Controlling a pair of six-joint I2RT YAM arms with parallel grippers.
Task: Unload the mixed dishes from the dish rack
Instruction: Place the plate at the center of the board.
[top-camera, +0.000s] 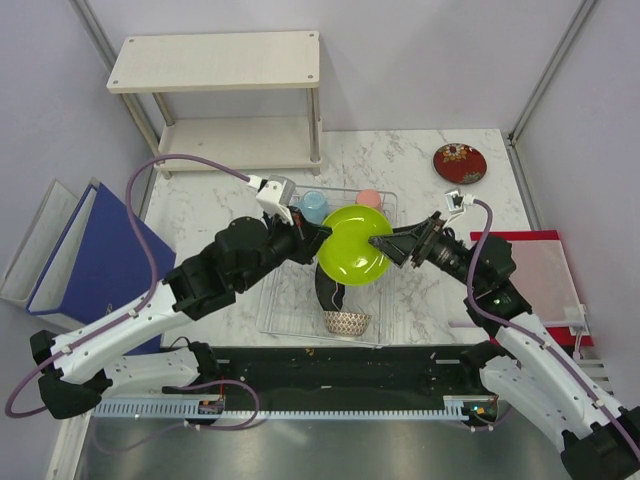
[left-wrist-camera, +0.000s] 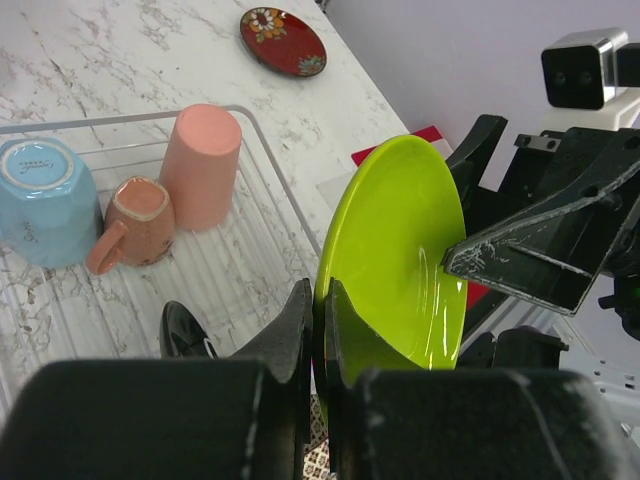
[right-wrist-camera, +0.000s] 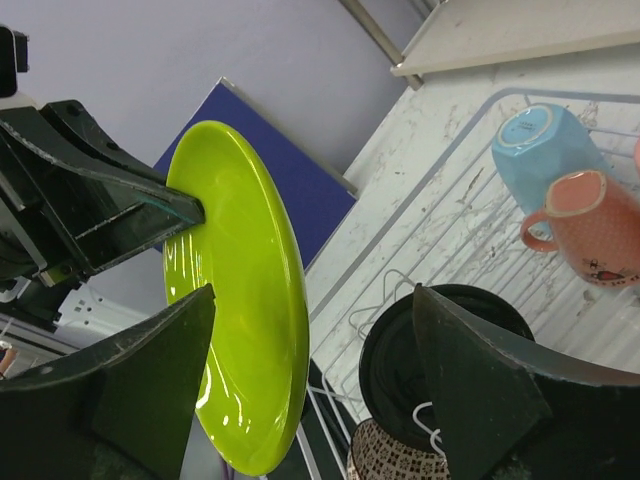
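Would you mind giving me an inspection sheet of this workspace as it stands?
Surface: white marble table; no spills seen.
Job's things: lime green plate held tilted above the dish rack; blue cup, pink cups, black plate and net bowl in it; red-brown plate on the table.
Clutter: blue binder; red-and-clear flat item.
Grippers: left pincer shut on the plate's rim; right pincer open, straddling the opposite rim.
Cables: purple cables loop from both wrists, off the dishes.
Surroundings: wooden shelf; plain walls.
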